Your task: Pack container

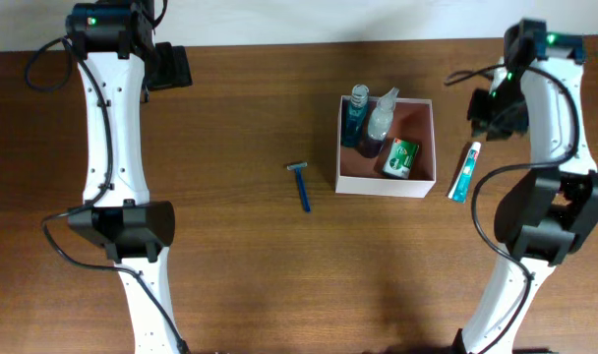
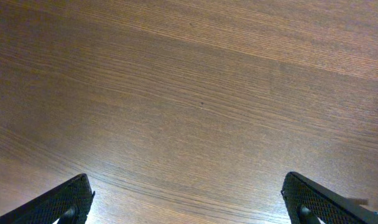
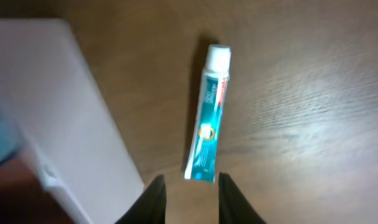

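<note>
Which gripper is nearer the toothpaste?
Right. The right gripper hangs close by the toothpaste's cap end, beside the container; the left gripper is far off across the table, over bare wood.

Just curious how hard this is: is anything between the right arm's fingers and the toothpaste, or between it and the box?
Nothing visible lies between the right fingers and the toothpaste. Between it and the inside of the container stands only its right wall, likely to be lifted over.

One container (image 1: 378, 185), two bottles (image 1: 358, 110), one packet (image 1: 400, 157), one razor (image 1: 302, 183), one toothpaste tube (image 1: 464, 171)
</note>
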`<state>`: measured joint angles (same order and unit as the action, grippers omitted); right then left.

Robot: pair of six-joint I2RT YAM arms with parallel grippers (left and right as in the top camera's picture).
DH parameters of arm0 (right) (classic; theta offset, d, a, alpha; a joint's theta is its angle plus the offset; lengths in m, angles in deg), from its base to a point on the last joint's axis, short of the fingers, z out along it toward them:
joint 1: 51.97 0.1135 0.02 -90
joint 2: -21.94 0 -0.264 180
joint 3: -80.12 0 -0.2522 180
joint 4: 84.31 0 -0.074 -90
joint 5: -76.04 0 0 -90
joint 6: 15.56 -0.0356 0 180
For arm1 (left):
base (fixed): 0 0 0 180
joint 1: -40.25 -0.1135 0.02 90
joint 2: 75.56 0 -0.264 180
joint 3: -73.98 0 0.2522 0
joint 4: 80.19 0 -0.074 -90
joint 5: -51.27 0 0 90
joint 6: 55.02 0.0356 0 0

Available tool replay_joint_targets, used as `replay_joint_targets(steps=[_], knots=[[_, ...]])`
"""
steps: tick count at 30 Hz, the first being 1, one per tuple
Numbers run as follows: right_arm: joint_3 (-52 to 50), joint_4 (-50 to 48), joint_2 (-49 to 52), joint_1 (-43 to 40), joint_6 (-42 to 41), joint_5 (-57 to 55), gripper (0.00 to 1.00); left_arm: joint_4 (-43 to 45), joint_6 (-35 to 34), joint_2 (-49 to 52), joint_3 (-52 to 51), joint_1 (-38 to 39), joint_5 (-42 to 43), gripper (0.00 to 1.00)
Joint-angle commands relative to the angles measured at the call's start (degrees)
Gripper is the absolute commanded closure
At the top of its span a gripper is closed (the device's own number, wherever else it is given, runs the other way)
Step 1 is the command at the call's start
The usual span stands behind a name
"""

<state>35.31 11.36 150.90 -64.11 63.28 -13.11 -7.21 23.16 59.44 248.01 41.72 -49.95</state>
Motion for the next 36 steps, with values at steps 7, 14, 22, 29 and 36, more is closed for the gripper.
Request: replay_joint_targets(steps=[7, 14, 22, 29, 36], knots=[[-18.3, -12.4, 0.7, 0.1, -10.8, 1.5, 0.73, 0.0, -0.5, -0.9, -0.1, -0.1, -0.6, 0.01], [-20.9, -17.3, 0.7, 0.0, -12.5, -0.1, 0.71, 0.0, -0.5, -0.9, -0.1, -0.1, -0.6, 0.01], [-20.9, -17.6, 0.7, 0.0, -11.6, -1.6, 0.66, 0.0, -0.5, -0.9, -0.1, -0.1, -0.6, 0.01], [-20.9, -19.2, 1.6, -0.5, -8.5, -2.0, 0.67, 0.0, -0.5, -0.9, -0.1, -0.1, -0.6, 0.01], [-20.9, -18.9, 1.9, -1.1, -5.1, -1.4, 0.67, 0.0, -0.5, -0.9, -0.1, -0.1, -0.6, 0.01]])
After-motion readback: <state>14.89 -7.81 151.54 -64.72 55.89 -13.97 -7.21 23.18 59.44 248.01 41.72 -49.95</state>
